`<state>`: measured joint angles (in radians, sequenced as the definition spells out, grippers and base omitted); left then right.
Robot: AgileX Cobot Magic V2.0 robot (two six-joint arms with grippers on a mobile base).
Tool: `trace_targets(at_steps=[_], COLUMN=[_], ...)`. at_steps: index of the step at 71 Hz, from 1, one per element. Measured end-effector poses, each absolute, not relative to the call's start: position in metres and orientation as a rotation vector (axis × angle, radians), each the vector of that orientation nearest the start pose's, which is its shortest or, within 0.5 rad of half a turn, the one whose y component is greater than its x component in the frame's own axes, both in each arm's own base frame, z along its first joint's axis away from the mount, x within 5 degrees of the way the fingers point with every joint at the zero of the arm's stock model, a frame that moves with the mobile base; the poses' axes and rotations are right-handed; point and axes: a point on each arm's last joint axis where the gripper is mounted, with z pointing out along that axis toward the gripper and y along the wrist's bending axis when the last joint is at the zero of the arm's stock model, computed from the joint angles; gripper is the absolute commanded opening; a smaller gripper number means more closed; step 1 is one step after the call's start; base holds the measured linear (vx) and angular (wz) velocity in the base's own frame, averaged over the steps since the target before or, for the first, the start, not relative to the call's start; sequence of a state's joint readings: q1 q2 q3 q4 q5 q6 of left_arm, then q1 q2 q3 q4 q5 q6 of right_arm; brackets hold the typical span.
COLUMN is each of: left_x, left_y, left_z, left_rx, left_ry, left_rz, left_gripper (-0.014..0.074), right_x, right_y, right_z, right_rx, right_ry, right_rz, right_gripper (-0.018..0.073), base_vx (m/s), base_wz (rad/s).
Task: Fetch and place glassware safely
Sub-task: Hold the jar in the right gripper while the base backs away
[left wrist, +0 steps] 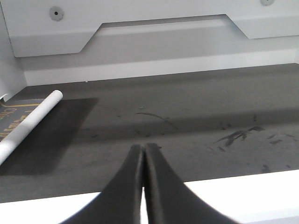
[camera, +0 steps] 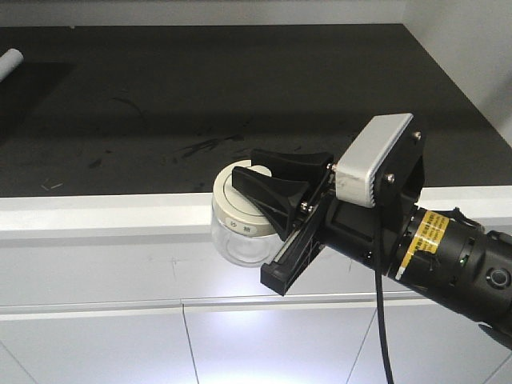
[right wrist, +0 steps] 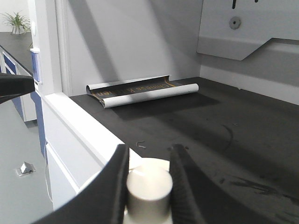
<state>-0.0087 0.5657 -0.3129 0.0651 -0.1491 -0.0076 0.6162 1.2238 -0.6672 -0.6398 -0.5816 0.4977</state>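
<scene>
The right gripper (camera: 246, 168) is clenched on the lid knob (right wrist: 149, 186) of the glass jar (camera: 237, 234), which is directly beneath its fingers at the bench's white front edge (camera: 96, 214); the left gripper (left wrist: 143, 150) is pressed closed, empty

Lab: black bench top (camera: 240, 96), white cabinet fronts (camera: 160, 344) below.

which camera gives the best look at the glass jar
The exterior front-facing view: it shows the whole glass jar, clear body and cream lid, with the right gripper closed on its knob. The right wrist view shows only the knob and a sliver of lid between the fingers. The left wrist view shows none of it.
</scene>
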Motion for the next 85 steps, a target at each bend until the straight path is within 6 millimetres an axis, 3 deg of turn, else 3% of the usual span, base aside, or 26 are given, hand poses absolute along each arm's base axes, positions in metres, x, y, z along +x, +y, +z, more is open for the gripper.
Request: trace_targets(at_steps=[43, 85], left_x=[0.1242, 0.1242], left_y=[-0.0020, -0.0020], left_z=[0.2857, 0.2857], left_rx=[0.060, 0.060], left_ry=[1.587, 1.587], left_rz=[0.030, 0.030], left_gripper=[-0.0007, -0.0007], right_x=[0.1948, 0.1948], right_y=[0.1745, 0.1745], right_z=[0.3091, 0.3091], right_rx=[-0.776, -0.776], right_ry=[1.398, 1.398], right_rz=[0.695, 0.695], right_gripper=[-0.0003, -0.0003], base_vx=[-0.01, -0.05], base_wz=[0.05, 0.31])
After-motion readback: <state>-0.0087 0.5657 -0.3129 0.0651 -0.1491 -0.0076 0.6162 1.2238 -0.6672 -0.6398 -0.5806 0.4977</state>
